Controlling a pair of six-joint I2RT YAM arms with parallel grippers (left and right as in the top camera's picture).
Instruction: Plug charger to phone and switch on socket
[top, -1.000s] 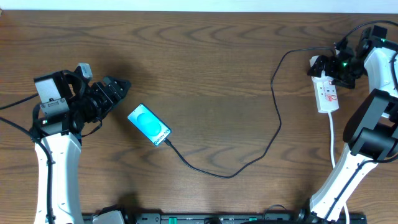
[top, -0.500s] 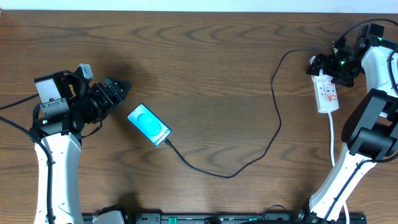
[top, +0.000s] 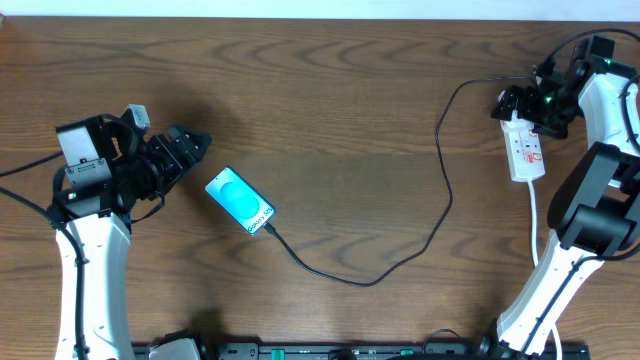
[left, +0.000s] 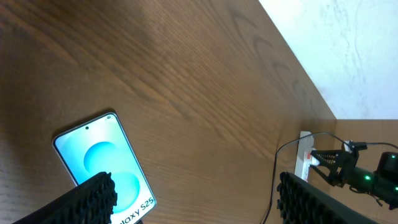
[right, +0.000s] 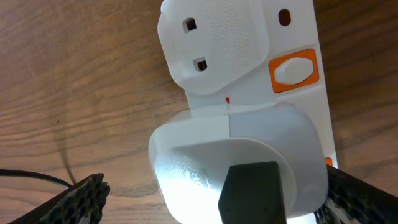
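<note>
Seemingly plugged already: thin black charger cable (top: 441, 200) into slim blue-screen phone (top: 240, 200). Left to do, apparently: switching on long white socket strip (top: 527, 152). Open and empty: left gripper (top: 193, 142), right gripper (right: 214, 202).

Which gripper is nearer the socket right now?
Right. The right gripper is at the socket's far end, jaws open to either side of it. The left gripper is across the table, open beside the phone.

Right gripper (top: 516, 102) slightly farther back
</note>
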